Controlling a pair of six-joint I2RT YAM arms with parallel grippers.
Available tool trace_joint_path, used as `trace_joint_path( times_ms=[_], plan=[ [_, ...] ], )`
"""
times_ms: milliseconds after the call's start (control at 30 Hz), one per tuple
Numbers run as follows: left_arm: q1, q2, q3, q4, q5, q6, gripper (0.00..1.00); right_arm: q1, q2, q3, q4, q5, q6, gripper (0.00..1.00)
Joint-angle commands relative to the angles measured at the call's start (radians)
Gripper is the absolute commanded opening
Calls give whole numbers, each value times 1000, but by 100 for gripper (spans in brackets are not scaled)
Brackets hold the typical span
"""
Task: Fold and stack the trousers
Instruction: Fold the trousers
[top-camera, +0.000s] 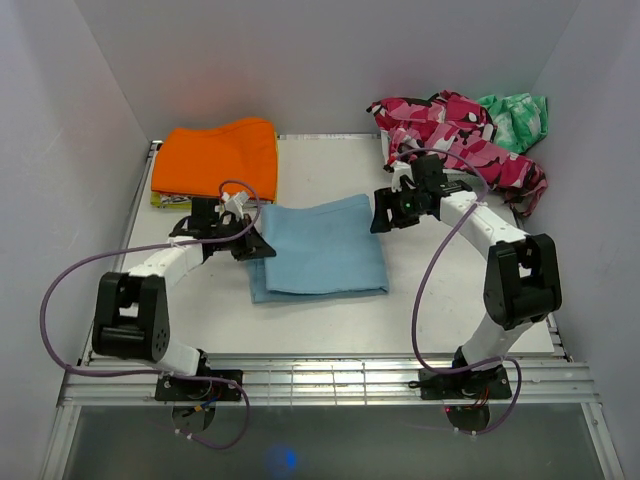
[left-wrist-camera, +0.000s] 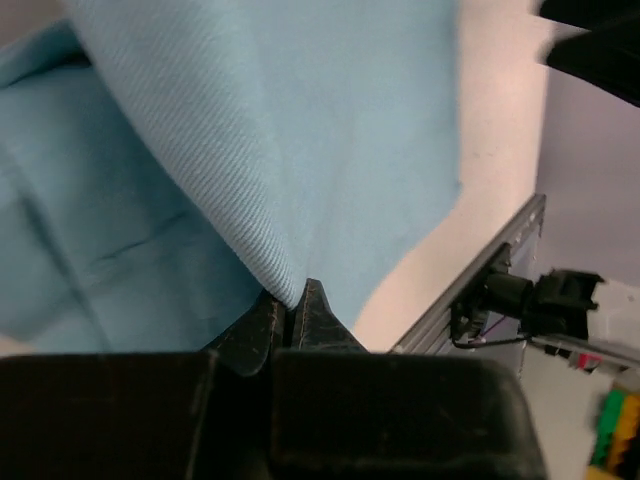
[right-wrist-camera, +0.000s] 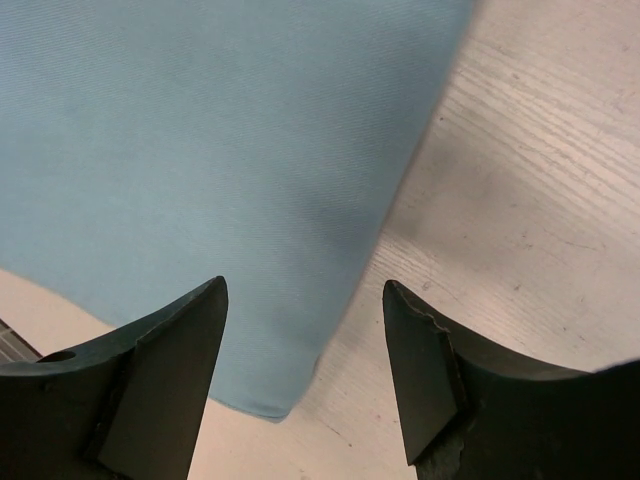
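Light blue folded trousers (top-camera: 322, 247) lie in the middle of the table. My left gripper (top-camera: 252, 243) is at their left edge, shut on a fold of the blue cloth (left-wrist-camera: 250, 190), which rises from between the jaws (left-wrist-camera: 295, 300). My right gripper (top-camera: 383, 215) is open and empty just above the trousers' right edge (right-wrist-camera: 200, 150). Folded orange trousers (top-camera: 215, 158) lie at the back left. A pink camouflage garment (top-camera: 455, 135) is heaped at the back right.
A green patterned garment (top-camera: 515, 115) lies behind the pink heap in the back right corner. White walls close in the table on three sides. A metal rail (top-camera: 330, 375) runs along the near edge.
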Motion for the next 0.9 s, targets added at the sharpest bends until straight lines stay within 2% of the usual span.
trace_joint_path(
  times_ms=[0,100,267,333,367,467,500,567,600,667,700,867],
  plan=[
    [76,112,-92,12,-82,-18,0,7,30,54,-47,-57,-45,69],
    [81,213,-74,0,-136,-1,0,9,50,39,-49,-78,-47,69],
    [84,288,-17,-7,-95,15,0,12,12,19,-63,-187,-76,69],
    [75,287,-5,4,-47,1,0,54,-83,-42,32,-154,-78,69],
    [67,282,-8,16,-35,-8,0,79,-106,-50,63,-89,-97,70],
    [12,259,-26,78,11,-41,0,147,-82,43,32,-38,-93,70],
    [-5,252,-31,113,22,-50,5,162,-64,74,11,-41,-73,70],
    [-33,215,-64,166,60,-108,22,173,-8,140,5,-67,-33,69],
    [-37,201,-72,206,71,-125,38,196,15,151,8,-66,-6,69],
    [-48,167,-77,237,111,-151,51,223,32,157,49,-58,53,68],
    [-50,160,-72,228,119,-150,63,251,56,163,60,-52,89,68],
    [5,56,-17,-5,70,-35,65,328,134,263,42,29,120,66]
  ],
)
